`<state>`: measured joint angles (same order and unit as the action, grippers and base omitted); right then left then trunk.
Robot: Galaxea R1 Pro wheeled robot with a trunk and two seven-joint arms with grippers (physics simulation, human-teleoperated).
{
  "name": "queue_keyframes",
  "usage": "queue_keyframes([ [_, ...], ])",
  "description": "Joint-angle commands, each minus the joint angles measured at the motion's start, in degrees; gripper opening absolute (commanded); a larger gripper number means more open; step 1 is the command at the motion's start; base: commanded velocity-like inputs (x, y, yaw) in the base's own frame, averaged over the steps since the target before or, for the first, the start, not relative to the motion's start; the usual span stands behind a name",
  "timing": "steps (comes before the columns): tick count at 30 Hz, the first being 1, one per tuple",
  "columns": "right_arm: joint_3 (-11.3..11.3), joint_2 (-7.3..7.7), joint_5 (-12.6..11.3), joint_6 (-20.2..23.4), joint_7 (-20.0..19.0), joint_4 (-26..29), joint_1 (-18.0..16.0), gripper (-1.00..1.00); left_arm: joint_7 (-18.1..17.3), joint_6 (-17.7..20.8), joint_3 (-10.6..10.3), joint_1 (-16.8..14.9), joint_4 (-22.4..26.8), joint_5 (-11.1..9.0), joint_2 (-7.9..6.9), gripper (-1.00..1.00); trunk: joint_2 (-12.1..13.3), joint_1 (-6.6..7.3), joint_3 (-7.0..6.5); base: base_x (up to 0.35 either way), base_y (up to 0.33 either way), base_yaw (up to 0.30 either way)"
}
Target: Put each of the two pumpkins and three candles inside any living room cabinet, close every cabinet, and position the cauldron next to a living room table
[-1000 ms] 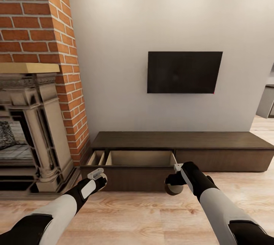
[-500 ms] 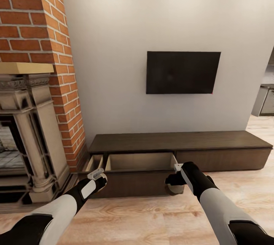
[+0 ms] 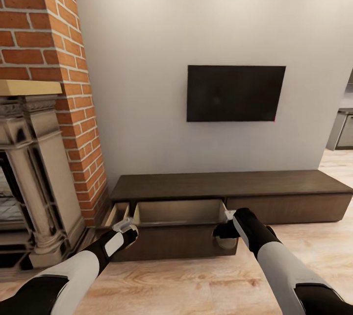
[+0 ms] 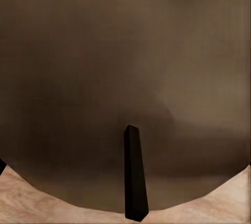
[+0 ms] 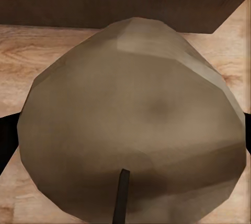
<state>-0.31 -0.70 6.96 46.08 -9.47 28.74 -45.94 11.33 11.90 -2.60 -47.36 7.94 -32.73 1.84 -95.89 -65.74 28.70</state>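
The long, low dark brown cabinet (image 3: pixel 274 183) stands against the wall, with a wide drawer (image 3: pixel 176 212) and a narrow compartment (image 3: pixel 120 212) beside it pulled open and bare inside. My right gripper (image 3: pixel 224 234) hangs just in front of the drawer's right corner, shut on a beige candle (image 3: pixel 227 243). That candle (image 5: pixel 136 119) looms large in the right wrist view, its dark wick (image 5: pixel 121 195) toward the camera. My left gripper (image 3: pixel 128 229) is by the drawer's left corner. Another candle (image 4: pixel 120 78), in shadow, takes up most of the left wrist view.
A brick chimney (image 3: pixel 49 36) and a stone fireplace (image 3: pixel 34 182) stand close on the left of the cabinet. A black TV (image 3: pixel 235 93) hangs on the wall above it. Light wooden floor (image 3: pixel 196 285) lies in front, and a grey counter (image 3: pixel 343 129) shows at far right.
The whole view has shifted: the fireplace slid left and the cabinet looks nearer, so the camera moved. Both arms keep the same pose with their candles.
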Motion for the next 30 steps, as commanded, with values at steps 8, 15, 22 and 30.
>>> queue_keyframes([
  [8, 0.0, -0.04, 0.6, 0.2, -0.3, 0.1, 0.0, -1.0, 0.4, 0.2, -0.3, 0.0, 0.1, -0.3, 0.35, -1.0, 0.0, -0.02, 0.07, 0.279, -0.192, 0.0],
  [15, 0.0, -0.07, 0.6, 0.1, -0.4, -0.1, 0.0, -1.0, 0.4, -3.8, -0.4, 0.0, -1.4, -0.2, 0.79, -1.0, 0.0, -0.02, 0.07, 0.046, -0.037, 0.0],
  [22, 0.0, -0.02, 0.6, 0.1, -0.4, 0.0, 0.0, -1.0, 0.3, -4.1, -0.4, 0.0, -1.3, -0.2, 0.8, -1.0, 0.0, -0.02, 0.07, 0.001, -0.001, 0.0],
  [30, -0.1, 0.0, 0.5, 0.1, -0.4, 0.0, 0.0, -1.0, -0.1, -3.8, -0.8, 0.0, -0.9, 0.0, 1.3, -1.0, 0.0, -0.02, 0.07, 0.0, 0.0, 0.0],
])
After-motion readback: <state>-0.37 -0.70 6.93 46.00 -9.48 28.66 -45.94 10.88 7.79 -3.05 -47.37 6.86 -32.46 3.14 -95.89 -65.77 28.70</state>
